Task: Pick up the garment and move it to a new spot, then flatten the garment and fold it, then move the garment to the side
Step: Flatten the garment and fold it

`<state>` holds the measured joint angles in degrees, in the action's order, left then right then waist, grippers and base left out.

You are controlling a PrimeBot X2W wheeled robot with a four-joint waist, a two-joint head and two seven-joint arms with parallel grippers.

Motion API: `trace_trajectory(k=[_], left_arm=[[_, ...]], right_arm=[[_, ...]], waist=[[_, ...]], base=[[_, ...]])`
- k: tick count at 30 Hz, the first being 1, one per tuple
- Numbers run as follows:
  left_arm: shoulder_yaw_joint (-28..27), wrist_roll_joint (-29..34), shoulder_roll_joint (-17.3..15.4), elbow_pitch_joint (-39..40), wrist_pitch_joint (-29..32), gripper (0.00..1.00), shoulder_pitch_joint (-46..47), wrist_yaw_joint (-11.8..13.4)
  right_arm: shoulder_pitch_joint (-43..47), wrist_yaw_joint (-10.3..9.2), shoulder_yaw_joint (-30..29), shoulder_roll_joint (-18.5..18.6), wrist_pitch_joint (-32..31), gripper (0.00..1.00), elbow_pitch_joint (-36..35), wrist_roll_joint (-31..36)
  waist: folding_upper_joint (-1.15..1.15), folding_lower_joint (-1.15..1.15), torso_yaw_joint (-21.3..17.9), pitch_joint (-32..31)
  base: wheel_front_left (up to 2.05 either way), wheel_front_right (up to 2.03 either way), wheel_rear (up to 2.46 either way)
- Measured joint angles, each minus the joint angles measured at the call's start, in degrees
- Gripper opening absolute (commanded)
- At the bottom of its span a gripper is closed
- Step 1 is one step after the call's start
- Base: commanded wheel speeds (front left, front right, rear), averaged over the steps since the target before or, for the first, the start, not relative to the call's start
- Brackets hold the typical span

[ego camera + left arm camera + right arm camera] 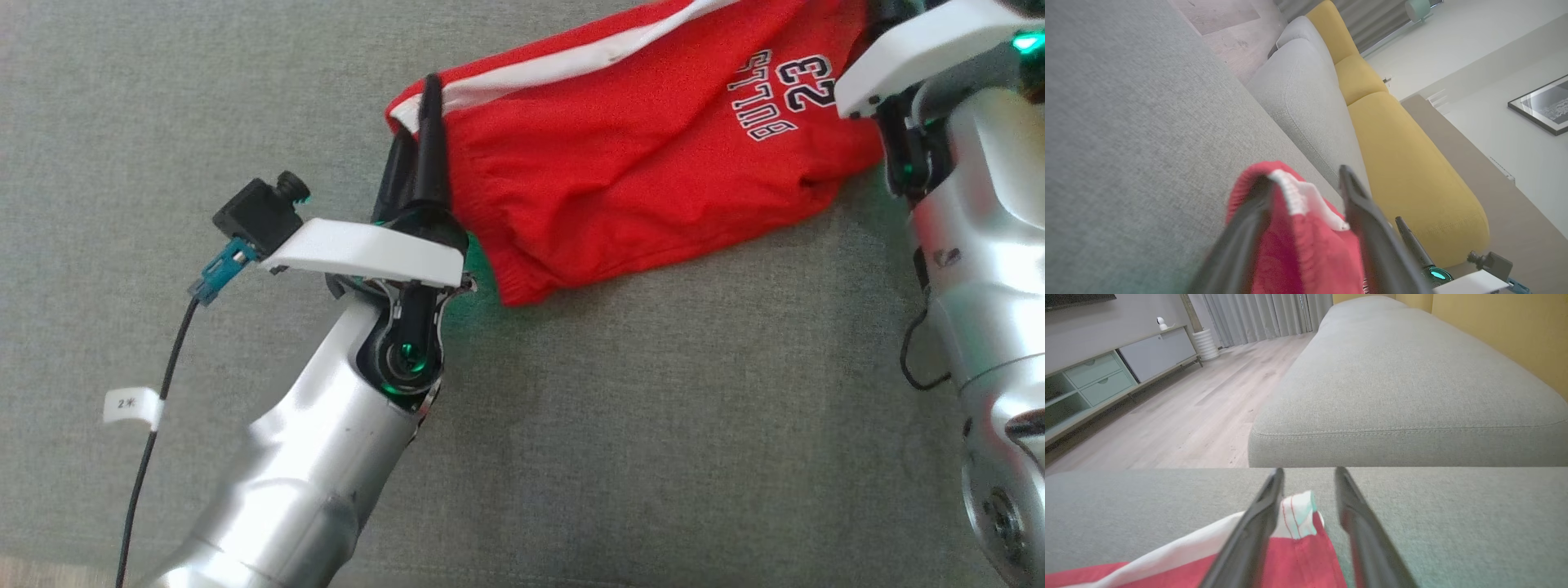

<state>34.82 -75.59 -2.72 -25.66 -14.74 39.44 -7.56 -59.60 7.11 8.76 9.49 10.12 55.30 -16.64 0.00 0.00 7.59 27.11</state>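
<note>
A: So where's the garment [637, 163] sitting?
B: Flat on the sofa seat [653, 408]. Left gripper [1306, 175] straddles its left end, right gripper [1309, 471] straddles its right corner. Another seat cushion [1412, 375] lies beyond that.

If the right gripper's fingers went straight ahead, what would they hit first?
Past the garment, likely the next grey cushion across the gap; depth is hard to judge.
</note>
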Motion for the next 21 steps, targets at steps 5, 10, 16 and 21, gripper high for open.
trace_trajectory(k=[5,10,16,21], left_arm=[[-0.9,3.5,0.5,-1.7,0.0,1.0,0.0,0.0],[-1.3,5.7,0.6,-2.1,0.0,1.0,-1.9,0.0],[-1.7,7.4,0.6,-2.0,0.0,1.0,-5.1,-0.1],[-1.9,7.9,0.6,-2.0,-0.1,1.0,-7.9,-0.1]], right_arm=[[0.0,0.0,0.4,0.0,1.5,1.0,3.4,1.0],[0.3,0.0,3.7,-0.4,1.8,1.0,5.1,0.0],[3.4,0.0,6.6,0.0,0.4,1.0,7.3,-2.7],[5.9,0.0,7.7,0.3,-2.1,1.0,10.0,-3.6]], waist=[[0.0,0.0,-0.7,0.0],[0.0,-0.01,-1.2,-0.8],[0.0,-0.01,-1.3,-2.2],[0.0,-0.01,-1.3,-3.7]], base=[[0.0,0.0,0.0],[0.0,0.0,0.0],[0.0,0.0,0.0],[0.0,0.0,0.0]])
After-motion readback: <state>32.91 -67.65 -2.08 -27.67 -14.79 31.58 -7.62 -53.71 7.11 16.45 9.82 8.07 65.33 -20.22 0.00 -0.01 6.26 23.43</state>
